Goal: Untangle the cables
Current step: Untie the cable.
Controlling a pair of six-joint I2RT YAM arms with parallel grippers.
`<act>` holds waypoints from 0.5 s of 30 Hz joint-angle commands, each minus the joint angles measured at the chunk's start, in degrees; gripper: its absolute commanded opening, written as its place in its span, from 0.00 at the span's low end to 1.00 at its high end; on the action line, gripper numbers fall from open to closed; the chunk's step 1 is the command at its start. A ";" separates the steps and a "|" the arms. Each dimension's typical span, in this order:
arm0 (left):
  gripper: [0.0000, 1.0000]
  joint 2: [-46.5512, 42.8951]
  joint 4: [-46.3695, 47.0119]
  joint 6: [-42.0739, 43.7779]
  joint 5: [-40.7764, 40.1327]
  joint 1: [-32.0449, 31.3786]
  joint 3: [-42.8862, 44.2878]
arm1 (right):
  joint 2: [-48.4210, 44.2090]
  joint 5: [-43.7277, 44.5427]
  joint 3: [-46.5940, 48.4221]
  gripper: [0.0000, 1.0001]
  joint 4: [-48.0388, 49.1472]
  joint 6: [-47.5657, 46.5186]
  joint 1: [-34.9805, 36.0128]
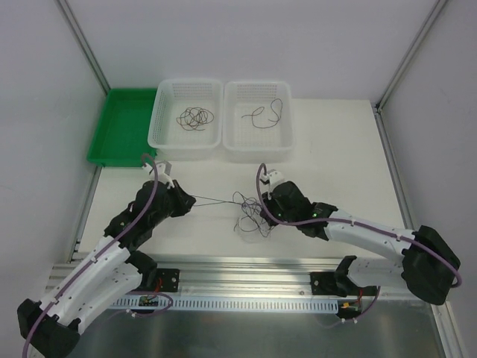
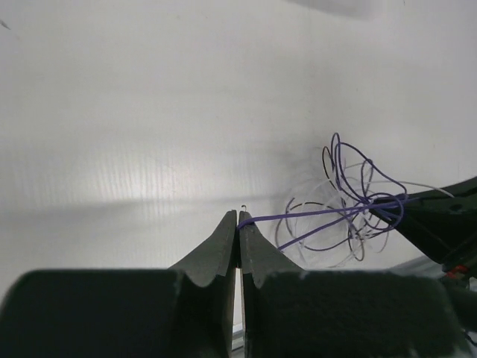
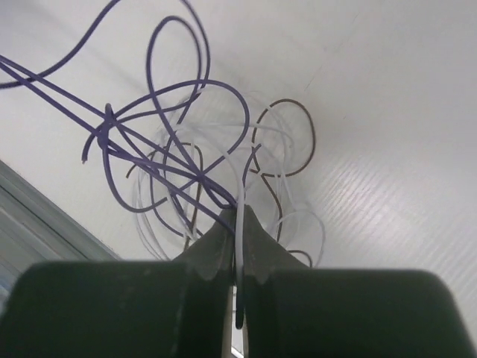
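White table (image 1: 335, 149), bare white walls. Nearest, the left gripper (image 2: 238, 221) is clamping fully shut on a purple strand (image 2: 298, 213) running taut to the tangle of cables (image 1: 252, 215) mid-table. The right gripper (image 3: 237, 215) is pinching shut on that tangle. Farther back, left basket (image 1: 154, 123) and right basket (image 1: 289, 123) are holding more wires (image 1: 195, 117). Risk: harder pulling cinching the knot, or the strand slipping out. No readable writing.

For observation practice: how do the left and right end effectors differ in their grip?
The left end effector pinches a taut purple cable at a loop; the right end effector pinches the tangle, loops bunched at its tips. Left stands apart from the tangle; right is at it. Both are shut.
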 commanded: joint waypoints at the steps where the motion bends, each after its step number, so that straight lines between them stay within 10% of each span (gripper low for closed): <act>1: 0.00 -3.84 -9.09 4.59 -6.02 6.75 6.22 | -4.44 6.65 -2.32 0.01 -9.10 3.37 -5.19; 15: 0.00 1.59 -22.55 22.26 -20.25 11.41 24.07 | -20.26 7.71 -2.42 0.01 -19.47 4.87 -15.91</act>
